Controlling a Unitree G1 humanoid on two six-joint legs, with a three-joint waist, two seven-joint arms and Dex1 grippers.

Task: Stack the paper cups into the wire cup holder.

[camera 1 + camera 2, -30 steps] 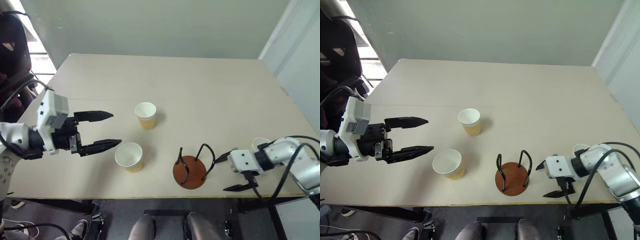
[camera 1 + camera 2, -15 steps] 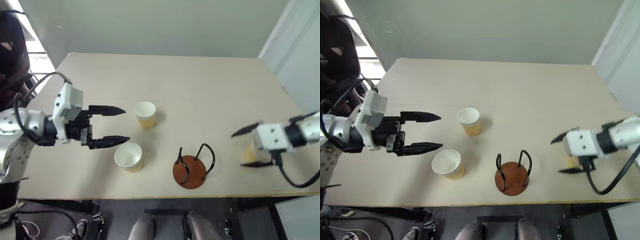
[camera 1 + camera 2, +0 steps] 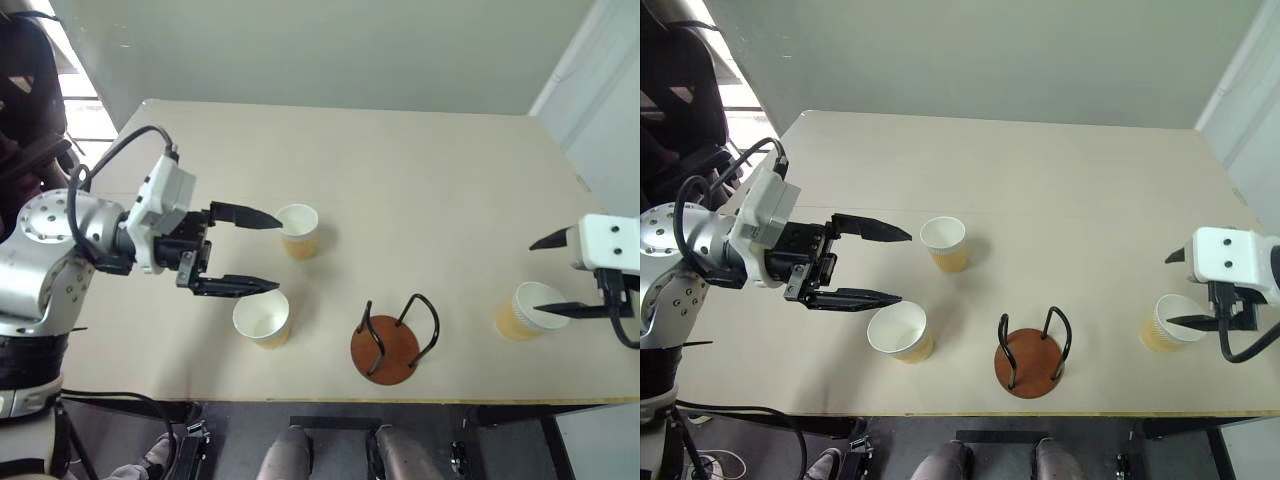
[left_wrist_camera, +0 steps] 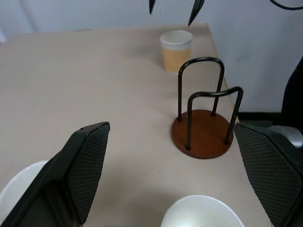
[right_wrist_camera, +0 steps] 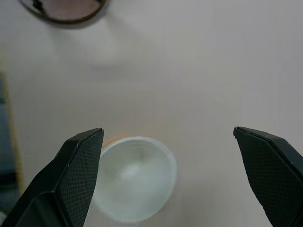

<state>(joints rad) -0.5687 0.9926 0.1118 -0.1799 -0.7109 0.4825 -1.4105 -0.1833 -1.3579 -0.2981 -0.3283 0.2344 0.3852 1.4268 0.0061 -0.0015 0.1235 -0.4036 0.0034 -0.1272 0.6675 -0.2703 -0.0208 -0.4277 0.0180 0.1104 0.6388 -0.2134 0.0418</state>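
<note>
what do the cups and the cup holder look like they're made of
The cups look like thin matte paper: tan outside, white inside, with a rolled white rim. The cup holder has a reddish-brown disc base, likely stained wood or plastic, with a dull sheen, and two black loops that look like bent coated metal wire.

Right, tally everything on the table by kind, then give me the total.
Paper cups: 3, one far, one near, one at the right.
Wire cup holder: 1, with no cup in it.
Total: 4 on the table.
</note>
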